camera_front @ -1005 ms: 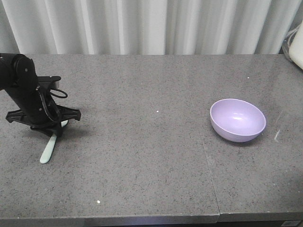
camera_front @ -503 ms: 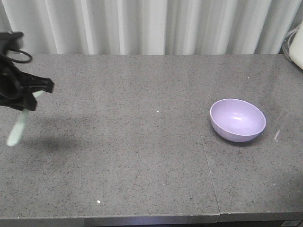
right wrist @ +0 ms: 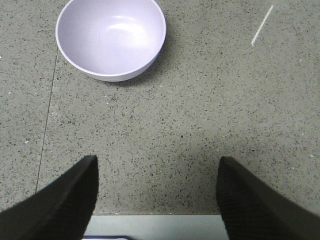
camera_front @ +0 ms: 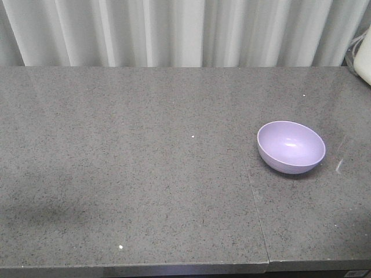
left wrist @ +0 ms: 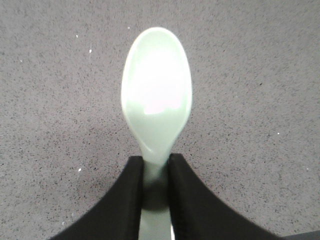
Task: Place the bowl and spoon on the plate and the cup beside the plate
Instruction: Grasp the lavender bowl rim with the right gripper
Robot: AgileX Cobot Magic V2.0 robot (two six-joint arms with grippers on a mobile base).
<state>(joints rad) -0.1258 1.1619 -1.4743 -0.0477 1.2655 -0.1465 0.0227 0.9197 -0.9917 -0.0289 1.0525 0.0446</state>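
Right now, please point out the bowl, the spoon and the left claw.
bowl (camera_front: pixel 291 146), front view, middle of its inside.
spoon (left wrist: pixel 156 95), left wrist view, middle of the scoop.
left claw (left wrist: pixel 155 165), left wrist view, between its fingertips.

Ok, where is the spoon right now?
The mint-green spoon shows only in the left wrist view, clamped by its handle in the left gripper, scoop pointing away over the grey tabletop. It is absent from the front view, which shows the purple bowl.

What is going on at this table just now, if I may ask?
The left gripper has its jaws shut on the handle of the mint-green spoon, scoop pointing outward over the table. The right gripper is open, short of the purple bowl, which sits empty on the table. No plate or cup is in view.
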